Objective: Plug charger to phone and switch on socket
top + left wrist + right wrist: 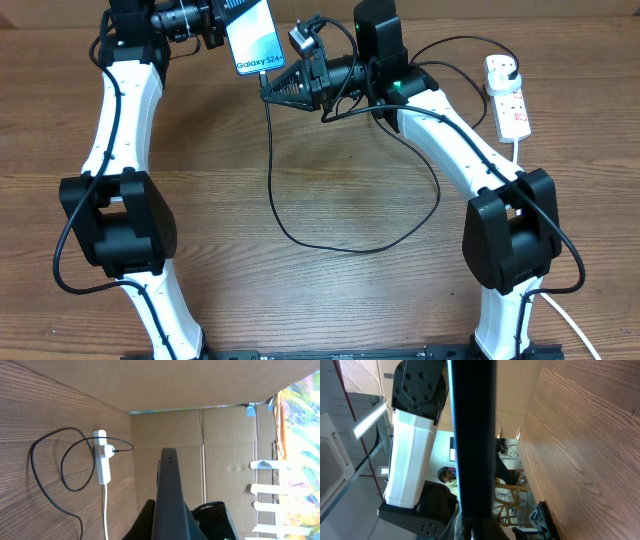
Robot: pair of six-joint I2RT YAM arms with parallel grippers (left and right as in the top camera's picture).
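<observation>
phone (pixel 255 40) tight in left hand (pixel 226 28)

The charger (pixel 270 170) loops across the middle of the table (pixel 210 200); left of it is bare wood. The right arm (pixel 450 140) stands between it and the socket (pixel 507 97).

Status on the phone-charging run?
Done: the charger looks plugged into the socket. In hand: left gripper holds the phone aloft; right gripper has the charger tip at its lower edge, mating unclear. Remaining: confirm insertion, then the socket switch, whose state is unreadable here.
</observation>
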